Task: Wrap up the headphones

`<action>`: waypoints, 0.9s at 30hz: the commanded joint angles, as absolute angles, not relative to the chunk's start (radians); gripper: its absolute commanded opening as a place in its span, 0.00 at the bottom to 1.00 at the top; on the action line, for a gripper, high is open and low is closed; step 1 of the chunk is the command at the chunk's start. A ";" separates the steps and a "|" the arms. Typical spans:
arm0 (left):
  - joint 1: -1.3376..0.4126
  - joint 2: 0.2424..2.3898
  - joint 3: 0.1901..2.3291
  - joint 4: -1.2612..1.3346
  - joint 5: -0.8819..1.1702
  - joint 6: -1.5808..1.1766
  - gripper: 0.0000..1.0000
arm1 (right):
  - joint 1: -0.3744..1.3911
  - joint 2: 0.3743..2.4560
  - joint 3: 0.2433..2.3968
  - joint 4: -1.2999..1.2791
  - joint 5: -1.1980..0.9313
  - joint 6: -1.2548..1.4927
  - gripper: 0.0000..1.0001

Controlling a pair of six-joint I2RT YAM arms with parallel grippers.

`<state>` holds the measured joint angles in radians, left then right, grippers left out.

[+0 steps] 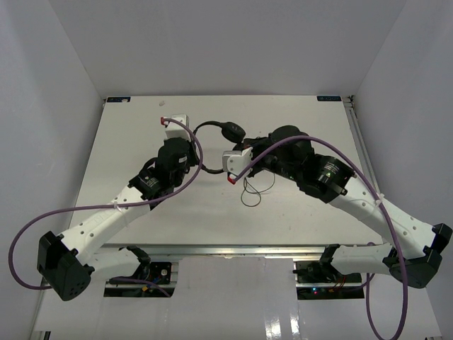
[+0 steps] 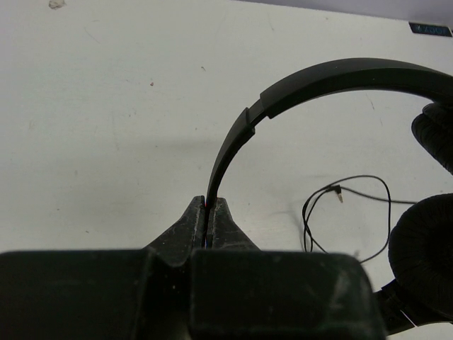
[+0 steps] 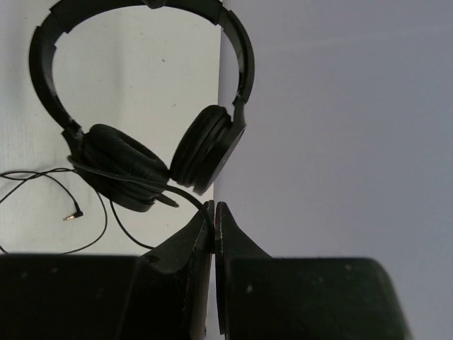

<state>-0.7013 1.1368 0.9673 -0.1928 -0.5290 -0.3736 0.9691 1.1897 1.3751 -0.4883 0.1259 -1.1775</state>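
The left gripper (image 2: 210,205) is shut tight on the middle of the band (image 2: 340,74) and holds the headphones (image 1: 231,131) at the middle of the table (image 2: 106,106). The right gripper (image 3: 214,209) is shut on the cord (image 3: 182,191), just beside the earcups (image 3: 134,166). The rest of the cord lies loose below, so I think the right arm does the looping.

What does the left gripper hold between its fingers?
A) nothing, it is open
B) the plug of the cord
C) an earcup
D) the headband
D: in the left wrist view the left gripper is shut on the thin headband, while the plug of the cord lies free on the table.
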 commanded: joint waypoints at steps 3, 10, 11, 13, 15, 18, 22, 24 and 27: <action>-0.693 1.124 1.005 -0.218 -0.368 -0.272 0.00 | 0.977 1.193 1.356 -0.393 0.179 -1.244 0.08; -0.693 1.087 0.975 -0.216 -0.228 -0.217 0.00 | 0.964 1.205 1.353 -0.391 0.162 -1.230 0.11; -0.693 1.081 0.969 -0.216 -0.203 -0.210 0.00 | 0.959 1.208 1.352 -0.392 0.155 -1.226 0.11; -0.693 1.072 0.953 -0.216 -0.159 -0.199 0.00 | 0.944 1.213 1.352 -0.393 0.140 -1.213 0.12; -0.693 1.062 0.941 -0.213 -0.114 -0.190 0.00 | 0.934 1.220 1.355 -0.393 0.114 -1.200 0.12; -0.693 1.039 0.922 -0.208 -0.062 -0.179 0.00 | 0.902 1.233 1.360 -0.402 0.068 -1.163 0.13; -0.693 1.005 0.908 -0.209 -0.006 -0.163 0.00 | 0.849 1.259 1.391 -0.437 -0.034 -1.106 0.13; -0.693 0.990 0.902 -0.210 0.022 -0.163 0.00 | 0.825 1.278 1.411 -0.457 -0.105 -1.064 0.13; -0.693 0.968 0.892 -0.211 0.067 -0.164 0.00 | 0.777 1.296 1.416 -0.474 -0.181 -1.015 0.13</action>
<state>-0.6942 1.0246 0.9066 -0.2324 -0.0514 -0.1784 0.8365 1.2799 1.3556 -0.4798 -0.0475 -1.1143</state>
